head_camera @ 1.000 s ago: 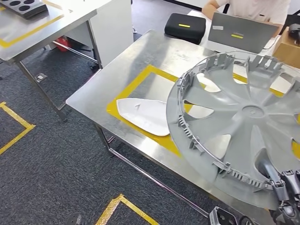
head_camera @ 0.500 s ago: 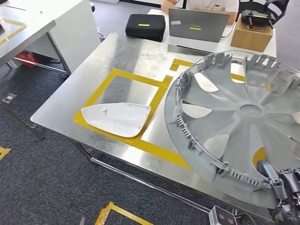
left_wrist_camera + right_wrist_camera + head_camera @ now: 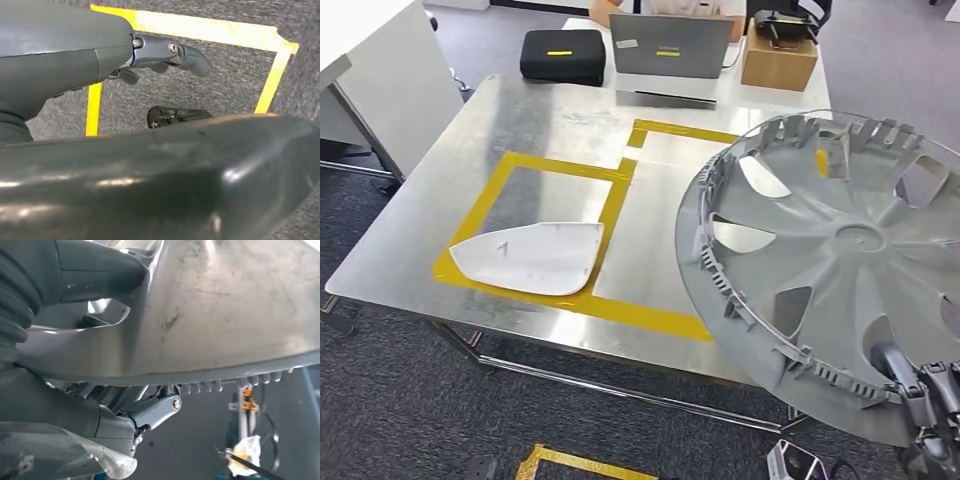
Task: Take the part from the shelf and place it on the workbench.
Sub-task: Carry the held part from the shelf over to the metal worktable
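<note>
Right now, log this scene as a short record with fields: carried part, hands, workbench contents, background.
carried part: grey wheel cover, held up over the workbench's right side
right hand: grips the wheel cover's near rim
left hand: holds nothing, hangs over the carpet
workbench: metal top with yellow tape outlines
on workbench: white panel lying on the left outline
background: laptop, black case, cardboard box

Metal surface (image 3: 546, 120), brushed steel, marked with yellow tape outlines (image 3: 618, 195). One white curved panel (image 3: 527, 258) lies flat on the near-left outline, overlapping its tape. Adjoining far surface carries a black case (image 3: 563, 56), open laptop (image 3: 667, 45), cardboard box (image 3: 779, 62). Grey carpet floor (image 3: 395, 400).
</note>
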`<move>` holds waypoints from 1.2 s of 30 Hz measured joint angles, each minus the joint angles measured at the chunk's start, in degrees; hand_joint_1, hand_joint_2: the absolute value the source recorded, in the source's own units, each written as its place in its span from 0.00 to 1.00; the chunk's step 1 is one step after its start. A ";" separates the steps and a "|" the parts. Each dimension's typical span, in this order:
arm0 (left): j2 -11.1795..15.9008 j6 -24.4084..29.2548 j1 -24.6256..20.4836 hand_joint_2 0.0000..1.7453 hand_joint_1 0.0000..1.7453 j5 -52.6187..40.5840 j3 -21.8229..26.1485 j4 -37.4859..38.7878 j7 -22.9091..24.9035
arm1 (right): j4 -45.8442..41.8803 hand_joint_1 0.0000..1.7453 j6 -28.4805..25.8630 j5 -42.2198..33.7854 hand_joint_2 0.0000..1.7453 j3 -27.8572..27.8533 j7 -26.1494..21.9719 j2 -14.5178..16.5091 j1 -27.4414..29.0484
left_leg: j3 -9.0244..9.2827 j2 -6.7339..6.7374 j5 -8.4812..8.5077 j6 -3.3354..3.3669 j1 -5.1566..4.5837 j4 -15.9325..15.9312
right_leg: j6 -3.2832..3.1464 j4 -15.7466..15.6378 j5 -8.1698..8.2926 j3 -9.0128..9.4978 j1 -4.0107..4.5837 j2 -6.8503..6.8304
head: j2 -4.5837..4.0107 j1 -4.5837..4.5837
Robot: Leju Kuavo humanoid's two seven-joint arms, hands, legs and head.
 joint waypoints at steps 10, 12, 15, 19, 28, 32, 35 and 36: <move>-0.06 -0.04 -0.17 0.00 0.00 -0.11 -0.58 -0.02 0.00 | 0.10 1.00 0.00 0.02 1.00 0.04 0.11 0.00 -0.05 | -1.41 -0.39 -4.61 -2.56 -0.13 6.00 | -2.72 -13.39 5.01 7.37 0.11 -1.00 | 0.00 -0.41; -0.05 -0.08 0.05 0.00 0.00 -0.11 -0.60 -0.02 0.00 | 0.16 1.00 0.00 0.03 1.00 0.09 0.16 0.00 -0.04 | -4.92 -1.90 -8.11 -2.61 -0.11 13.79 | -3.09 -13.35 5.05 7.33 0.24 0.14 | 0.00 -0.51; -0.07 -0.09 0.28 0.00 0.00 -0.15 -0.62 -0.02 0.00 | 0.29 1.00 0.00 0.04 1.00 0.09 -0.05 0.00 0.02 | -6.31 -2.14 -6.75 -2.21 -0.14 15.81 | -3.33 -13.26 5.00 7.52 0.55 1.72 | 0.00 -0.52; 0.10 0.02 0.09 0.00 0.00 -0.27 -0.62 -0.02 0.00 | 0.34 1.00 0.00 0.04 1.00 0.02 -0.92 0.08 -0.02 | -0.84 -3.07 -0.18 -0.94 -0.38 2.17 | -3.05 -12.98 4.76 7.58 0.92 2.79 | 0.00 -0.43; 0.07 0.01 0.14 0.00 0.00 -0.67 -0.62 -0.02 0.07 | 0.67 1.00 0.00 0.00 1.00 -0.63 -1.21 0.90 -0.20 | -0.75 -3.28 0.08 -1.18 -0.66 0.84 | -2.57 -13.32 4.99 7.34 0.75 2.75 | 0.00 -0.39; 0.04 0.08 0.21 0.00 0.00 -2.23 -0.48 -0.06 0.54 | 1.55 1.00 0.01 0.00 1.00 -1.19 0.05 1.30 -0.30 | -0.76 -3.28 0.06 -1.06 -0.71 0.88 | -2.38 -13.40 5.06 7.35 0.70 2.76 | 0.00 -0.41; 0.04 -0.15 0.23 0.00 0.00 -2.75 -0.40 -0.07 0.61 | 2.73 1.00 0.02 0.00 1.00 -1.92 1.93 1.34 -0.42 | -0.76 -3.28 0.08 -1.02 -0.70 0.89 | -2.31 -13.40 5.07 7.34 0.70 2.73 | 0.00 -0.42; 0.04 -0.30 0.24 0.00 0.00 -2.90 -0.39 -0.07 0.61 | 3.33 1.00 0.02 0.00 1.00 -2.25 2.68 1.34 -0.49 | -0.75 -3.28 0.08 -1.02 -0.69 0.89 | -2.31 -13.40 5.07 7.33 0.70 2.73 | 0.00 -0.42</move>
